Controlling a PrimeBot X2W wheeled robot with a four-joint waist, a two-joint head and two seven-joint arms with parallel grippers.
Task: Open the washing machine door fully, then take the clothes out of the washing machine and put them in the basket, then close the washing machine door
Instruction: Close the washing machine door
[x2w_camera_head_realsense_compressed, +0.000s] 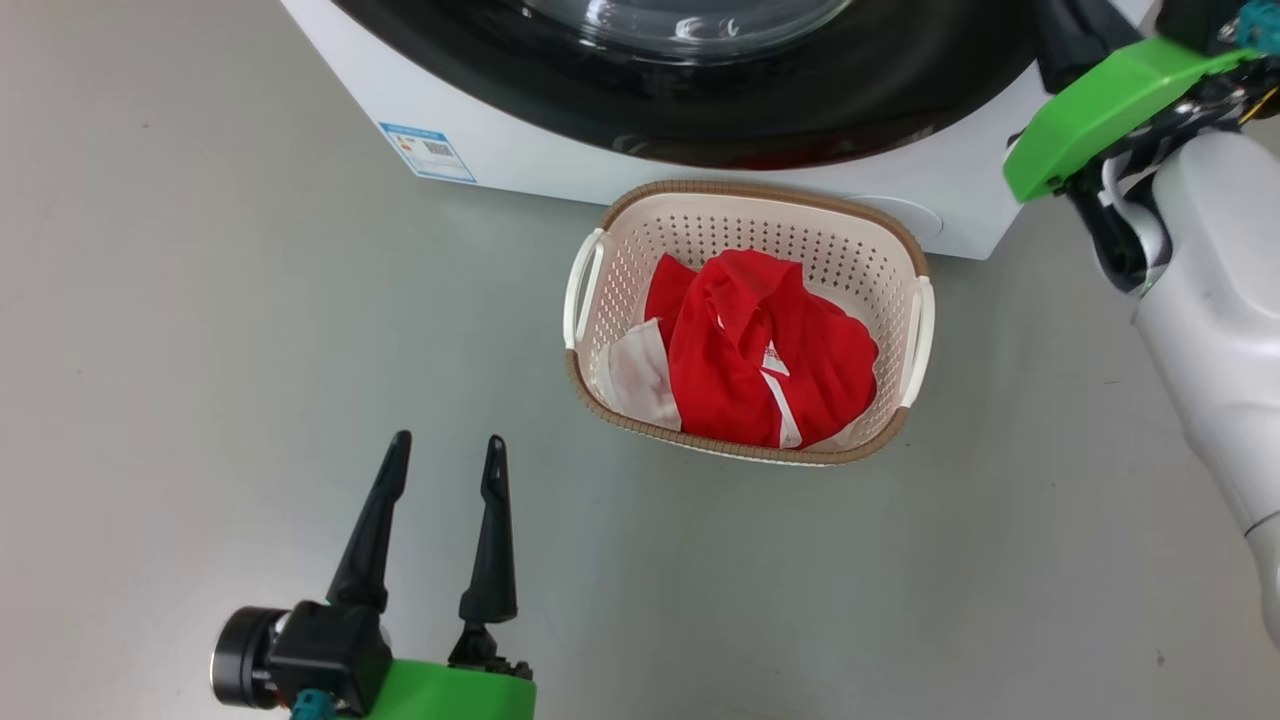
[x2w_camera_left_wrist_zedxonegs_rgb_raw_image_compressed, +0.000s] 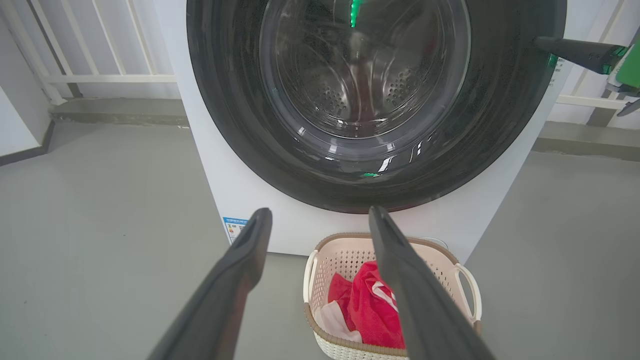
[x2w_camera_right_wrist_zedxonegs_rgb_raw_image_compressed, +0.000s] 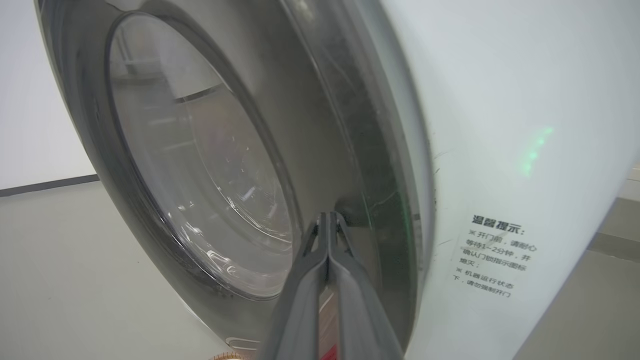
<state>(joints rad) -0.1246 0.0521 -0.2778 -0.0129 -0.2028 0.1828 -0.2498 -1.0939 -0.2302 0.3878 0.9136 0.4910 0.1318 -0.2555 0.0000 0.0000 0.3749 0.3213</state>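
The washing machine (x2w_camera_head_realsense_compressed: 560, 150) (x2w_camera_left_wrist_zedxonegs_rgb_raw_image_compressed: 250, 200) (x2w_camera_right_wrist_zedxonegs_rgb_raw_image_compressed: 500, 125) stands before me, its black-rimmed door (x2w_camera_head_realsense_compressed: 800, 110) (x2w_camera_left_wrist_zedxonegs_rgb_raw_image_compressed: 240, 100) (x2w_camera_right_wrist_zedxonegs_rgb_raw_image_compressed: 340, 125) lying flat against the white front. Through the glass the steel drum looks bare. Red clothes (x2w_camera_head_realsense_compressed: 760, 350) (x2w_camera_left_wrist_zedxonegs_rgb_raw_image_compressed: 370, 305) and a white cloth (x2w_camera_head_realsense_compressed: 640, 375) (x2w_camera_left_wrist_zedxonegs_rgb_raw_image_compressed: 332, 322) lie in the cream basket (x2w_camera_head_realsense_compressed: 750, 190) (x2w_camera_left_wrist_zedxonegs_rgb_raw_image_compressed: 350, 237) on the floor just below the door. My left gripper (x2w_camera_head_realsense_compressed: 447, 438) (x2w_camera_left_wrist_zedxonegs_rgb_raw_image_compressed: 320, 211) hangs open and holds nothing, short of the basket and to its left. My right gripper (x2w_camera_right_wrist_zedxonegs_rgb_raw_image_compressed: 329, 215) (x2w_camera_left_wrist_zedxonegs_rgb_raw_image_compressed: 540, 41) is shut, its tips pressed against the door rim's right edge.
Grey floor surrounds the machine and basket. A white railing (x2w_camera_left_wrist_zedxonegs_rgb_raw_image_compressed: 100, 78) runs along the wall behind. A blue label (x2w_camera_head_realsense_compressed: 428, 152) marks the machine's lower left corner, and a text sticker (x2w_camera_right_wrist_zedxonegs_rgb_raw_image_compressed: 495, 255) its front. My right forearm (x2w_camera_head_realsense_compressed: 1210, 330) reaches up the right side.
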